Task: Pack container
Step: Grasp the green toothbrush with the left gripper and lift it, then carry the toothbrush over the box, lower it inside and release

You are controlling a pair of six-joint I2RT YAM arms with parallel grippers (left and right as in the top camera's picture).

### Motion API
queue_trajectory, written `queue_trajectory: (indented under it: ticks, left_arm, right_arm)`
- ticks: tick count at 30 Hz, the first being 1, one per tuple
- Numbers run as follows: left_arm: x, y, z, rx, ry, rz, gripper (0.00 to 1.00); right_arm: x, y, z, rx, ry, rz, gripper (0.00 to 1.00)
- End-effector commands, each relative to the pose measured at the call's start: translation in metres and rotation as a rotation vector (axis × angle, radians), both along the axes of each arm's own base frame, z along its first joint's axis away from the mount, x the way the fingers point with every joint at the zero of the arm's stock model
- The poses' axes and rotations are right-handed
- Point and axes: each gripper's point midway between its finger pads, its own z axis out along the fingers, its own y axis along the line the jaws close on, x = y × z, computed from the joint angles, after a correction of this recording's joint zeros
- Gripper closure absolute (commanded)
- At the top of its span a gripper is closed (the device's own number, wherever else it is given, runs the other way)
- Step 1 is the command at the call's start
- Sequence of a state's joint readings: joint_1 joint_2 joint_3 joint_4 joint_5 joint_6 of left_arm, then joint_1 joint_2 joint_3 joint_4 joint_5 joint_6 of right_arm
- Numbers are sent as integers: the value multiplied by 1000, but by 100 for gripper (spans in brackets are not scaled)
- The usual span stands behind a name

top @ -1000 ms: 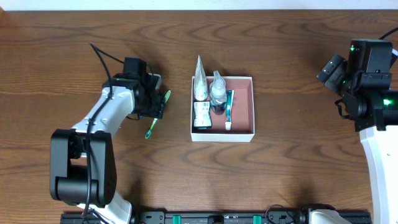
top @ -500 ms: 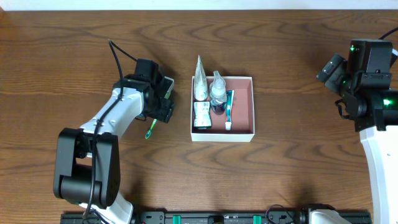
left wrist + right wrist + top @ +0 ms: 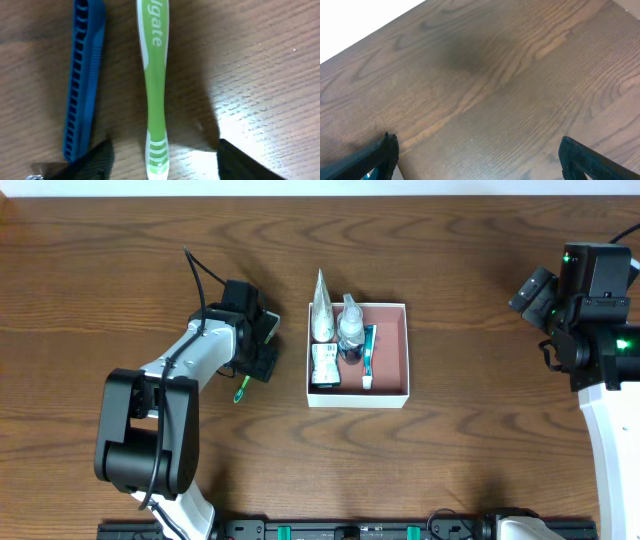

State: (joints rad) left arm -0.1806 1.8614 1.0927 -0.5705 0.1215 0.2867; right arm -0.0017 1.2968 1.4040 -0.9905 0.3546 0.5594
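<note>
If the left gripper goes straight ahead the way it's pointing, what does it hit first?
Probably the green toothbrush, lying on the table between the left gripper's open fingers. The blue ribbed item beside it may meet one finger.

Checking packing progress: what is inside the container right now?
Inside the container: a white tube, a small bottle, a teal toothbrush and a small packet. Its floor beneath them is covered.

White-and-black arms (image 3: pixel 185 358); green lights (image 3: pixel 568 256)
</note>
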Motion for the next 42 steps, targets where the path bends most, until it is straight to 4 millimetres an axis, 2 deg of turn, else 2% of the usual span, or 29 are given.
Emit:
queue_trajectory:
  ticks: [1,2,4,5,9,13,16,19,22,24,25,29,32,34,36,39,42]
  left_arm:
    - [-10,2,-15,14,54,-8,55]
    - [-10,2,-15,14,54,-8,70]
    - [-10,3,-15,15,54,-4,91]
    - [-9,4,-15,21,53,19,94]
    - [-6,7,-8,32,52,88,94]
    - [3,5,24,21,30,134,94]
    - [13,3,67,-2,-30,179,94]
    - [21,2,128,-48,-135,244,94]
    - [19,0,191,-118,-249,318,94]
    - [10,-11,242,-244,-343,338,94]
    - [7,-14,251,-274,-359,335,94]
    - [-21,-48,326,-542,-498,277,94]
    - [-37,-71,355,-642,-551,236,94]
    - [-45,-93,368,-694,-570,176,94]
    - [-50,-119,373,-735,-564,131,94]
    - [-46,-153,364,-731,-549,114,94]
    - [-38,-192,340,-688,-533,79,94]
  right_arm:
    - [-1,-3,2,2,-8,-18,1]
    - [-1,-3,2,2,-8,-18,1]
    - [-1,-3,2,2,-8,-18,1]
    - [-1,-3,2,2,-8,-18,1]
    - [-1,-3,2,2,-8,-18,1]
    - [-1,-3,2,2,-8,-18,1]
    - [-1,-3,2,2,-8,-18,1]
    - [-1,-3,2,2,-8,-18,1]
    - [-1,-3,2,2,-8,-18,1]
    - [-1,-3,2,2,-8,-18,1]
    - [-1,-3,2,2,-8,-18,1]
    - [-1,-3,2,2,-8,-18,1]
    - [-1,-3,2,2,-8,-18,1]
    - [-1,-3,2,2,-8,-18,1]
    - [-1,-3,2,2,-8,-18,1]
    - [-1,-3,2,2,-8,-18,1]
    - [-1,-3,2,2,-8,-18,1]
